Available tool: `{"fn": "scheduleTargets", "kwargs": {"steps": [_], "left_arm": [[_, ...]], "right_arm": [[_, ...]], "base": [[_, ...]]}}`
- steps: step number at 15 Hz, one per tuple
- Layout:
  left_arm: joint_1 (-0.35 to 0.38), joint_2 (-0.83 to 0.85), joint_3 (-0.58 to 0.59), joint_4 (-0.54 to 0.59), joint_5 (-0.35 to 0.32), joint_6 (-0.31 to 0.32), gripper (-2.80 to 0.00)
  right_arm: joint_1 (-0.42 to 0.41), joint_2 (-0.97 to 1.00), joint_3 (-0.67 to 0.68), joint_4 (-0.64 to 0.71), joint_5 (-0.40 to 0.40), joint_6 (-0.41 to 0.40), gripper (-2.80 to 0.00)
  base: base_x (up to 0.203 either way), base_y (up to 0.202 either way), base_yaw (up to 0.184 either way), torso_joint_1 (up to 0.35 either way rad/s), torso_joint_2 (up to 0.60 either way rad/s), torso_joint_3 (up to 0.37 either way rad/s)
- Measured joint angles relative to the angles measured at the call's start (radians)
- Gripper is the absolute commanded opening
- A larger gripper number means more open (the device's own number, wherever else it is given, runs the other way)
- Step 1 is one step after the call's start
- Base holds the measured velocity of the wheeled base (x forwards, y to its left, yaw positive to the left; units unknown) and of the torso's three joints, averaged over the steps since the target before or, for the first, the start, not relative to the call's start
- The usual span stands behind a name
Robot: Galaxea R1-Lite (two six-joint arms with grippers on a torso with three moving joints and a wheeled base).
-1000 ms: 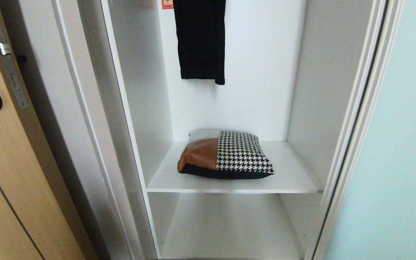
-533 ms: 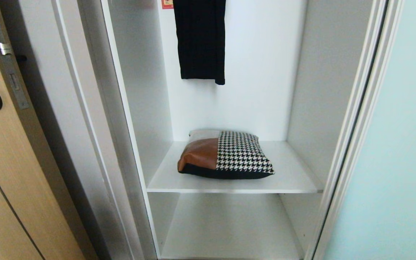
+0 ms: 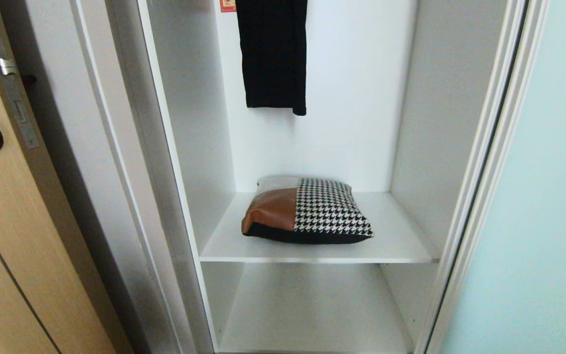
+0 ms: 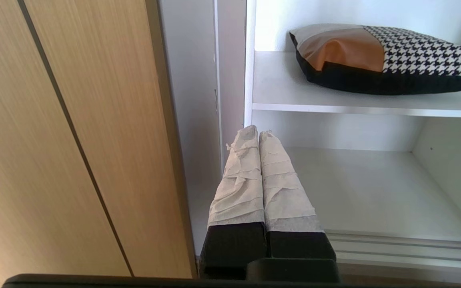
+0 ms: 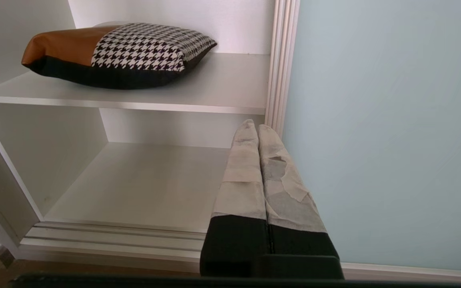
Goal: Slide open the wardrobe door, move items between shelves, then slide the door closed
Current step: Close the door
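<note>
The frosted pale blue-green sliding wardrobe door (image 3: 533,196) (image 5: 386,132) stands slid to the right, leaving the wardrobe open. A cushion-like bag (image 3: 307,211) (image 4: 386,56) (image 5: 114,52) in tan leather and houndstooth lies on the upper white shelf (image 3: 396,241). The lower shelf (image 3: 312,309) (image 5: 146,184) is bare. Neither arm shows in the head view. My left gripper (image 4: 258,132) is shut and empty, low in front of the wardrobe's left wall. My right gripper (image 5: 253,125) is shut and empty, low by the door's silver frame (image 5: 280,64).
A black garment (image 3: 273,54) hangs inside the wardrobe above the bag. A light wood door (image 3: 3,221) (image 4: 66,136) with dark lock fittings stands to the left of the wardrobe. The floor track (image 5: 114,236) runs along the wardrobe's bottom front.
</note>
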Motion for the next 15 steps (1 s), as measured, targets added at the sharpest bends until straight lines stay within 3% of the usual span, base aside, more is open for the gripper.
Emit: {"fn": "scheduleTargets", "kwargs": {"steps": [4,10,15], "left_arm": [[0.0,0.0,0.0,0.0,0.0,0.0,-2.8],[0.0,0.0,0.0,0.0,0.0,0.0,-2.8],[0.0,0.0,0.0,0.0,-0.001,0.0,-2.8]], "right_arm": [[0.0,0.0,0.0,0.0,0.0,0.0,-2.8],[0.0,0.0,0.0,0.0,0.0,-0.001,-2.8],[0.0,0.0,0.0,0.0,0.0,0.0,-2.8]], "base": [[-0.028,0.0,0.0,0.002,0.0,0.0],[-0.171,0.0,-0.003,0.0,0.0,0.003],[0.0,0.0,0.0,0.0,0.0,0.0]]}}
